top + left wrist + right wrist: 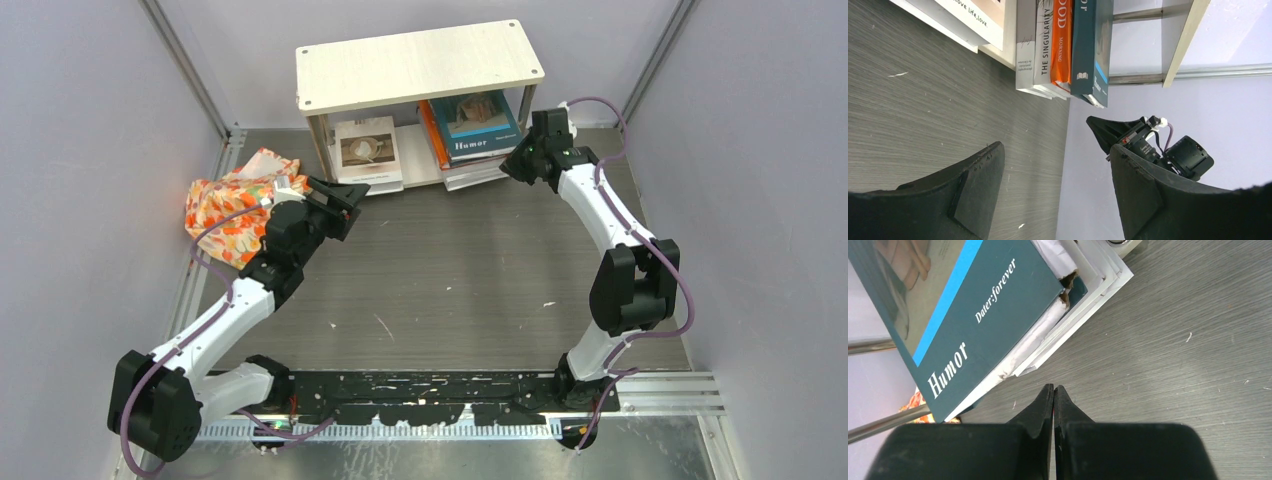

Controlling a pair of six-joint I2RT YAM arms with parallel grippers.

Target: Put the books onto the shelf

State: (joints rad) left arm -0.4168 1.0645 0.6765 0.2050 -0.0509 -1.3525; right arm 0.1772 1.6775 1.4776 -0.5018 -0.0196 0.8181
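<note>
Status of the books: all lie on the lower board of the shelf (420, 65), under its top board; none remains on the tabletop (450, 280).

Left bay: the coffee-cup book (367, 150) lies flat, cover up; its near edge projects past the board toward me.

Right bay: the teal "Humor" book (475, 125) tops a stack; the left wrist view shows four spines there, including the orange book (1062, 40) directly under the teal one and two pale ones beneath; I cannot identify the palm-leaf cover from the spines alone. The stack is fanned, corners out of line, and it overhangs the front of the board on the right wrist view.

My right hand (1053, 388) is clenched on nothing, fingers pressed tip to tip; it sits well above the tabletop, just beside the near corner of the fanned stack, apparently not touching. Judgement: fingers held together form a single blunt point, suited to pushing the overhanging corners square and deeper onto the board; an open hand would straddle the thin edges and slip.

My left hand (1054, 150) is released and empty, fingers spread; it hovers near the coffee-cup book, next to the floral cloth (230, 205). Judgement: it waits clear of the stack so the right hand has room to work; the task looks nearly complete, only tidying left.
</note>
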